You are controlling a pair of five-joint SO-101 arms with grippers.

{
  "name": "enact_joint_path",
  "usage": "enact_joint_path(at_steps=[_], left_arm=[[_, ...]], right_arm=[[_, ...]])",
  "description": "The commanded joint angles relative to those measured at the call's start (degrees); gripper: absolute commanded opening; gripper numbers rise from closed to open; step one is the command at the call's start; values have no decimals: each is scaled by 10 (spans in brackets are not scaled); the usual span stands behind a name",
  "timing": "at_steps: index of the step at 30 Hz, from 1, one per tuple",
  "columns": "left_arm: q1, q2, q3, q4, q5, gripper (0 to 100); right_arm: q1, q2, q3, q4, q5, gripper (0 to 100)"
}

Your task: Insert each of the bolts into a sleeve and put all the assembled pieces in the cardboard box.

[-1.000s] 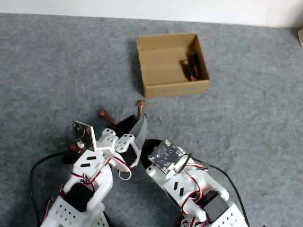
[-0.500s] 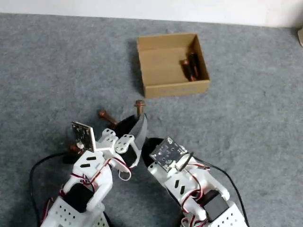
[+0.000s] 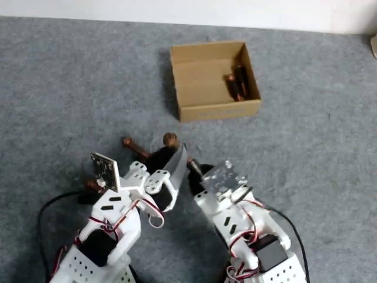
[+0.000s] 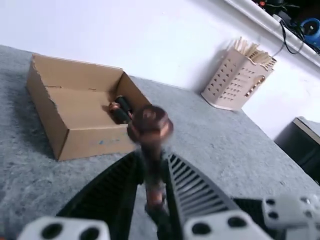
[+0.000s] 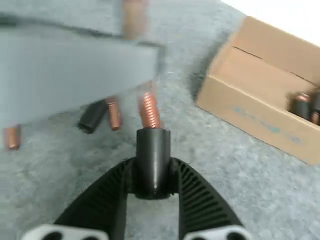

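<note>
- The left gripper (image 4: 152,167) is clamped on a bolt (image 4: 150,127). The head sticks out past the fingers and the shaft runs back between them.
- The right gripper (image 5: 152,167) is clamped around a black sleeve (image 5: 152,155), whose open mouth points away from the wrist.
- Both grippers meet mid-surface, on the near side of the cardboard box (image 3: 221,110) and well apart from it.
- Key relation: the bolt's threaded end lies straight ahead of the sleeve's mouth, touching it or just inside. How deep it sits cannot be told.
- The long axes of bolt and sleeve are roughly in line, with a slight tilt between them.
- Judgement: this is the insertion step. The next move is a push along that shared axis, and the tilt could jam the thread on the rim.
- Neither arm is clearly nearer, since each already holds its half of the pair.
- Assembled pieces (image 3: 237,82) already lie in the box against one side wall.
- A loose bolt (image 3: 132,146) and a loose sleeve (image 5: 92,119) lie on the grey surface (image 3: 306,147) beside the left gripper, not yet joined.
</note>
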Motion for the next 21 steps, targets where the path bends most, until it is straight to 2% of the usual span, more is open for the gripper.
enact_joint_path(at_steps=[1,9,16,21], left_arm=[[10,0,11,8,-1,5],[10,0,11,17,-2,5],[8,0,11,16,-5,5],[-45,-1,9,0,-5,5]], right_arm=[[25,-2,-34,-34,-14,5],[22,-3,-34,-33,-18,5],[-36,-3,-31,-30,-14,5],[-29,-3,-30,-33,19,5]])
